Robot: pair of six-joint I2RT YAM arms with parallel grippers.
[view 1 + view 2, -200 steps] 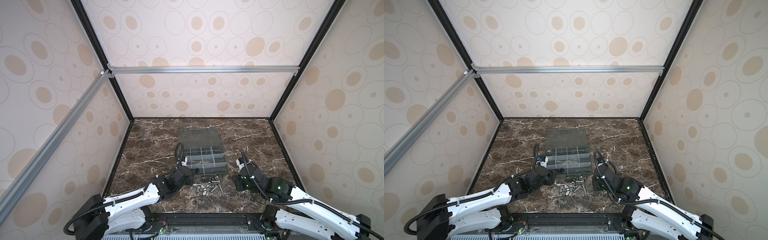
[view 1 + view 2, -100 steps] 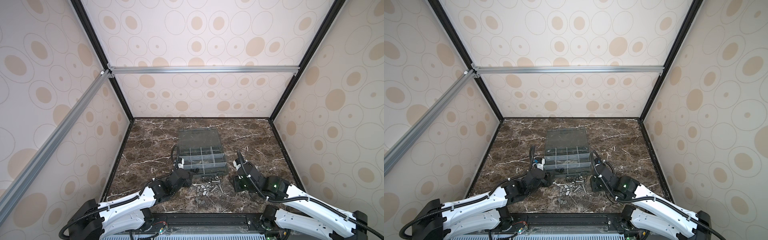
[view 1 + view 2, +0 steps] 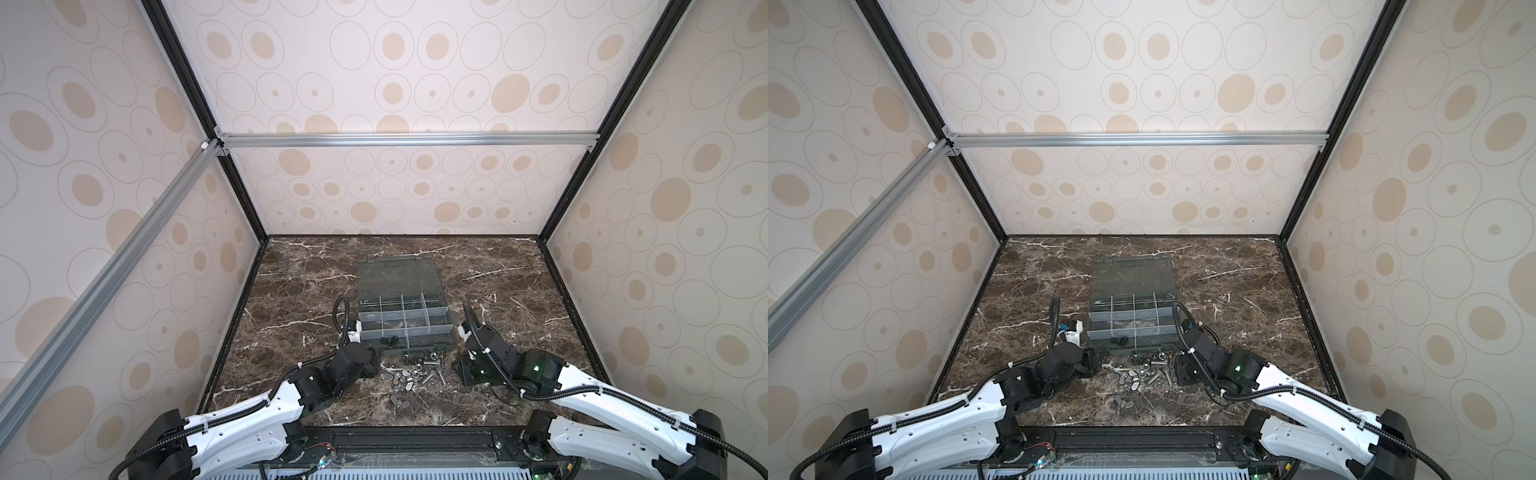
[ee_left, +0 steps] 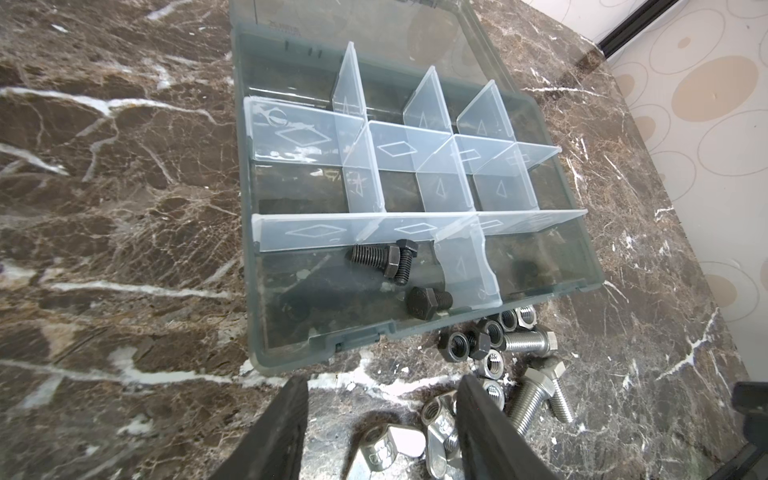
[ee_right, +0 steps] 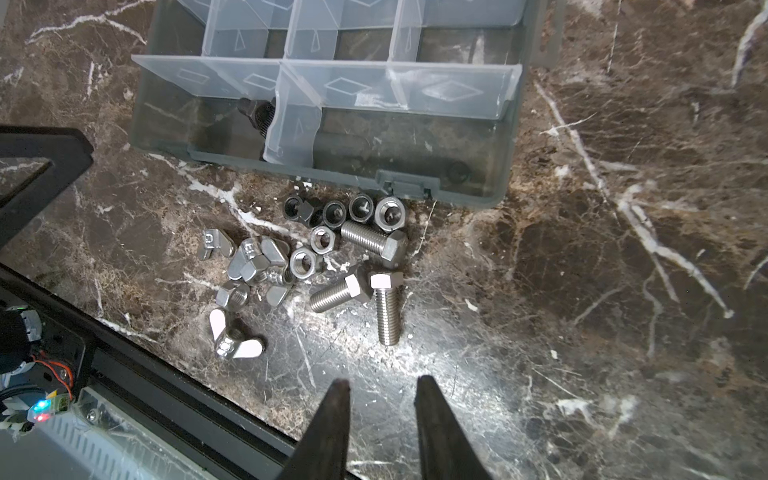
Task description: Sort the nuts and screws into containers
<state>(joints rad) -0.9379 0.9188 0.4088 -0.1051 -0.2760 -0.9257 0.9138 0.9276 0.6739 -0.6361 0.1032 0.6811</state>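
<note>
Left wrist view: your left end effector (image 4: 382, 380) stands apart, empty, nuts (image 4: 388, 446) just ahead; right end effector (image 5: 382, 380) narrowly apart, empty, screws (image 5: 386, 309) ahead.

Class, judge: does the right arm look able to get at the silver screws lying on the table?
Probably yes. The silver screws lie loose on bare table just ahead of the empty jaws of the right arm, with nothing between.
</note>
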